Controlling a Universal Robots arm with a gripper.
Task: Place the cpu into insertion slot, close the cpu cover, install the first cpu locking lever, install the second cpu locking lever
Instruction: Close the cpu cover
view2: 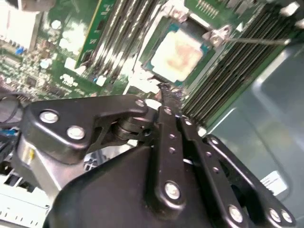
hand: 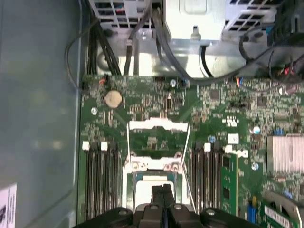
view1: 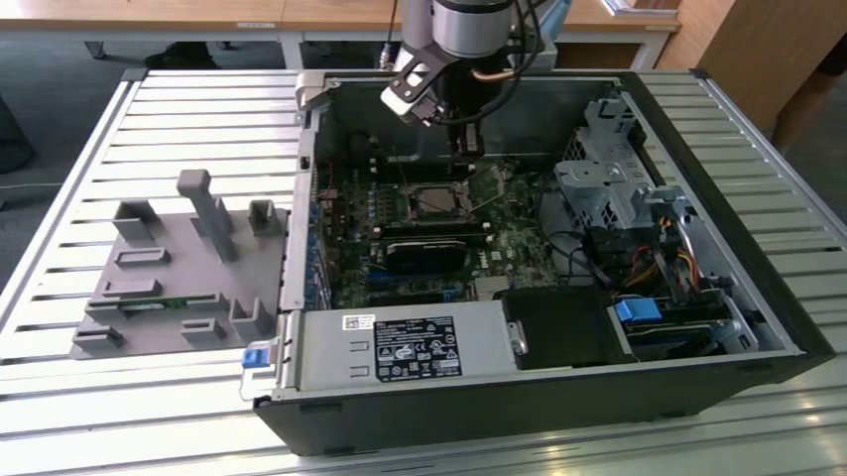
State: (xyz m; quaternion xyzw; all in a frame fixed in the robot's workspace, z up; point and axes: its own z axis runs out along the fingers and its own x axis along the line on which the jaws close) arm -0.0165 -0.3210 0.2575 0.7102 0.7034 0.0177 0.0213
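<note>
the gripper [view2: 165, 90] hung with its fingers pressed together, holding nothing. just below its tips lay the cpu [view2: 180, 54], pale face up, seated in the insertion slot [view1: 415, 203] inside the open computer case [view1: 530, 416].

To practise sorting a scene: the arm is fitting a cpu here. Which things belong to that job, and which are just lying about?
Job: gripper, cpu in the insertion slot, open cpu cover, locking lever.
Lying about: grey fixture tray, power supply, drive cage, coin battery.
</note>
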